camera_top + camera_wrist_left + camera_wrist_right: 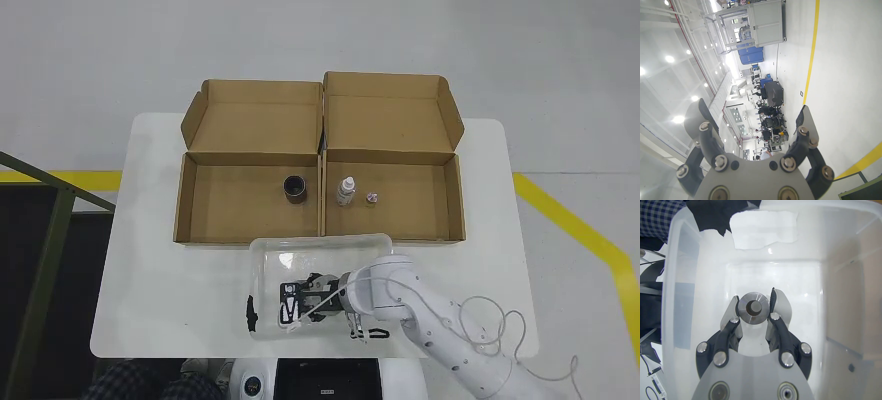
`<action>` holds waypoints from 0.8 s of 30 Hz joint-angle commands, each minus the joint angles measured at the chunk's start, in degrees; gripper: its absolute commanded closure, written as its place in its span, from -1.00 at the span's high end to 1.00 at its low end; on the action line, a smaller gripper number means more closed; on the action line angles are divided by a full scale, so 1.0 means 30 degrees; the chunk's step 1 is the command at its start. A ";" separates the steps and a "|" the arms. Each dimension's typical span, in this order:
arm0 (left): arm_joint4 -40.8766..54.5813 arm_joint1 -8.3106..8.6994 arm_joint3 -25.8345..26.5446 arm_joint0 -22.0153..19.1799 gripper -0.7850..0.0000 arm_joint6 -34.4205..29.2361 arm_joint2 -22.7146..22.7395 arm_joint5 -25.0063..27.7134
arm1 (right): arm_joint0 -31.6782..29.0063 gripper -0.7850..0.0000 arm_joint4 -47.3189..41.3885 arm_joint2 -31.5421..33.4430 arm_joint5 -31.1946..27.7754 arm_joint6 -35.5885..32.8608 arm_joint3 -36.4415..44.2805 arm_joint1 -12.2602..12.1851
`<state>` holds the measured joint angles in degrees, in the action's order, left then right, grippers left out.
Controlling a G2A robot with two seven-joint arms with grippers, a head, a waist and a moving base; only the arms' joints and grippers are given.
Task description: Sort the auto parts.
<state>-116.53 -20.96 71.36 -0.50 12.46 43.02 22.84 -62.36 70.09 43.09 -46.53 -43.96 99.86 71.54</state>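
Observation:
A clear plastic bin [322,241] sits at the table's front middle. My right gripper [300,301] is down inside it. In the right wrist view the right gripper [754,305] is shut on a round grey metal part [753,308] with a central bore, one finger touching each side, well above the bin floor [802,306]. My left gripper [753,106] is open with nothing between its fingers, pointing out at the room away from the table. The left cardboard box [200,205] holds a dark ring-shaped part [293,188]. The right cardboard box [452,200] holds a white bottle-shaped part [346,190] and a small piece [372,198].
Both boxes stand side by side behind the bin with their lids folded back. A black scrap [250,314] clings to the bin's front left corner. The white table [150,260] has free surface left of the bin and along its right side.

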 commanded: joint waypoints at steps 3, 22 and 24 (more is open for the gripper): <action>-0.0001 0.0000 0.0000 0.0000 1.00 0.0000 0.0000 0.0000 | 0.0060 -1.00 -0.0497 0.0212 0.0206 0.0196 0.0246 -0.0049; -0.0001 0.0000 0.0000 0.0000 1.00 0.0000 0.0000 0.0000 | -0.0443 -1.00 -0.5356 0.2094 0.2958 0.2086 0.1400 -0.0273; -0.0001 0.0000 0.0000 0.0000 1.00 0.0000 0.0000 0.0000 | -0.0597 -1.00 -0.5848 0.2353 0.3195 0.2220 0.1667 -0.0321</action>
<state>-116.53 -20.96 71.36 -0.50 12.46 43.02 22.84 -63.95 53.24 49.74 -37.28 -37.40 104.48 70.66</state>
